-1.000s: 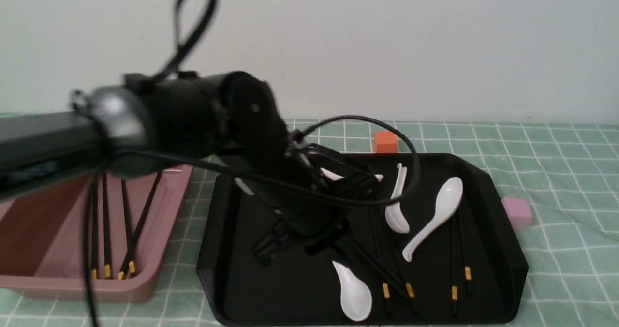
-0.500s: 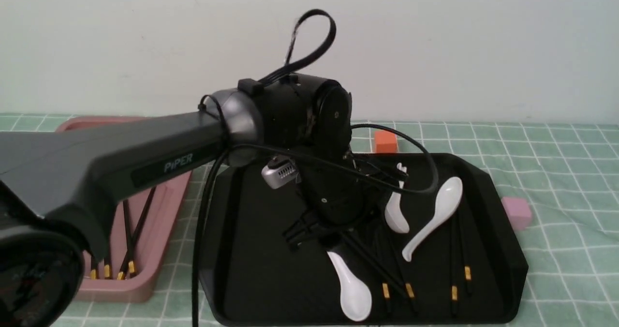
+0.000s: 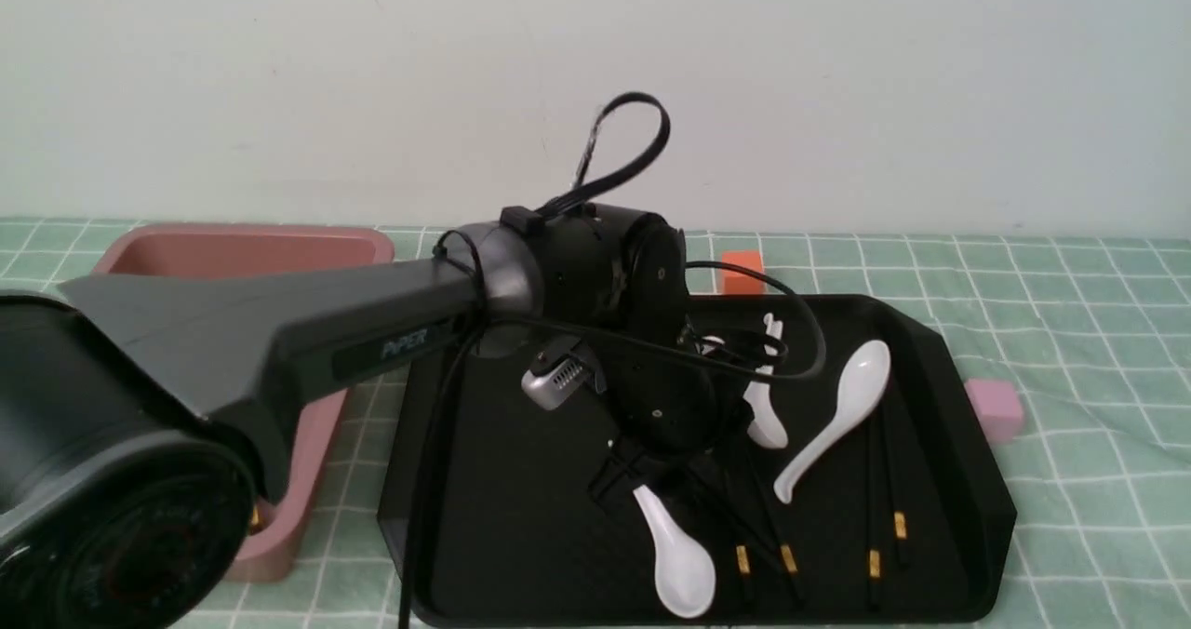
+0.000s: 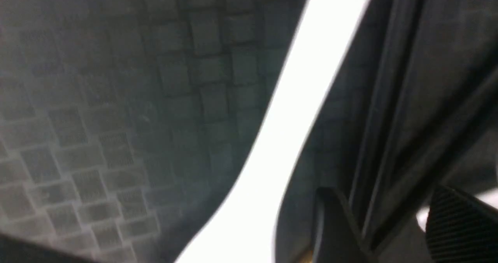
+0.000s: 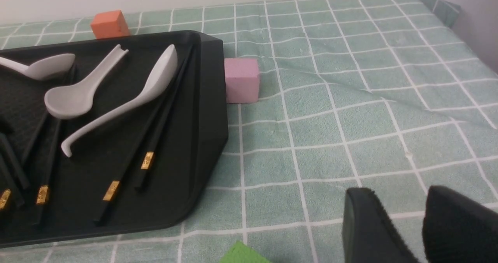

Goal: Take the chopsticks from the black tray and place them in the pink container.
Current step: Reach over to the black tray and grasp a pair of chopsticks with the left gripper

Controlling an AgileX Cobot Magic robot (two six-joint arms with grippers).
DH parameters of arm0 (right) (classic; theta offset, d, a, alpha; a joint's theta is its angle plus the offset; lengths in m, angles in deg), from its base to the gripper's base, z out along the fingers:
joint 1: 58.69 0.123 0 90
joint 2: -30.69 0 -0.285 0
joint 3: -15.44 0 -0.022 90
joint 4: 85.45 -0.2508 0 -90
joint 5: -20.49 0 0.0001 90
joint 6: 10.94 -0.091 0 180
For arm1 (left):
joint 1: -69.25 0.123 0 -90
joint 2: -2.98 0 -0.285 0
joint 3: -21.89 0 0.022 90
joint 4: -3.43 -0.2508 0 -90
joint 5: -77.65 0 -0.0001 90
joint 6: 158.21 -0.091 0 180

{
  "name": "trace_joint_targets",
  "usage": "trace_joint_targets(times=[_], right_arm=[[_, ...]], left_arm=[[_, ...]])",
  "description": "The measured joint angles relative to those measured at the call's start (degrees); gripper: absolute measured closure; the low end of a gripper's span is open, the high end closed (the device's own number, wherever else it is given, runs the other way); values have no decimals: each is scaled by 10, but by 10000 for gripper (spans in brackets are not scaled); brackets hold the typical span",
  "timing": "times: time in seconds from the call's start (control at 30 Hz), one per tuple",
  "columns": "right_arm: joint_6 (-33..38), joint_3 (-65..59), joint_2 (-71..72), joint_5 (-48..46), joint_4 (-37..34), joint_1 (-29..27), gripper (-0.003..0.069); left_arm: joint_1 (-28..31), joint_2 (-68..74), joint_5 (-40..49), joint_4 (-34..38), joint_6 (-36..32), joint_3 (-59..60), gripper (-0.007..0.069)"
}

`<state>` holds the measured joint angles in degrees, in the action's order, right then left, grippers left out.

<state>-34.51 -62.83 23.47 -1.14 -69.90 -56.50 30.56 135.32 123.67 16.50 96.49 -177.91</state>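
Note:
The black tray (image 3: 502,527) lies mid-table with two pairs of chopsticks (image 3: 765,538) on its near right part; the second pair (image 3: 884,508) also shows in the right wrist view (image 5: 155,138). My left gripper (image 3: 656,480) is low over the tray, open. In the left wrist view it (image 4: 383,191) straddles dark chopsticks (image 4: 393,119) without closing on them. The pink container (image 3: 242,247) stands at the left, largely hidden by my left arm. My right gripper (image 5: 398,195) hovers over the cloth right of the tray (image 5: 210,99), fingers apart and empty.
Four white spoons (image 3: 684,564) (image 3: 837,415) (image 3: 765,406) lie among the chopsticks; one handle (image 4: 303,99) runs beside my left fingers. An orange cube (image 3: 742,271) sits behind the tray, a pink cube (image 3: 994,408) at its right, a green object (image 5: 243,255) near the front.
My left arm has shifted a little to the right over the tray and dropped lower. Its gripper has opened and now stands around the chopsticks near the front spoon.

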Motion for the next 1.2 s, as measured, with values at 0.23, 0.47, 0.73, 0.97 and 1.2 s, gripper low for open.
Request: trace_joint_targets(times=[0.23, 0.47, 0.73, 0.97, 1.2], right_arm=[[0, 0, 0, 0, 0, 0, 419], [0, 0, 0, 0, 0, 0, 419], [0, 0, 0, 0, 0, 0, 419], [0, 0, 0, 0, 0, 0, 419], [0, 0, 0, 0, 0, 0, 419]], left_arm=[[1, 22, -11, -21, 39, -1, 284], [1, 28, -15, -27, 54, -6, 328], [1, 29, -10, -35, 39, -6, 541], [7, -28, -4, -54, -76, 0, 536], [65, -190, 116, -71, -239, -1, 536]])
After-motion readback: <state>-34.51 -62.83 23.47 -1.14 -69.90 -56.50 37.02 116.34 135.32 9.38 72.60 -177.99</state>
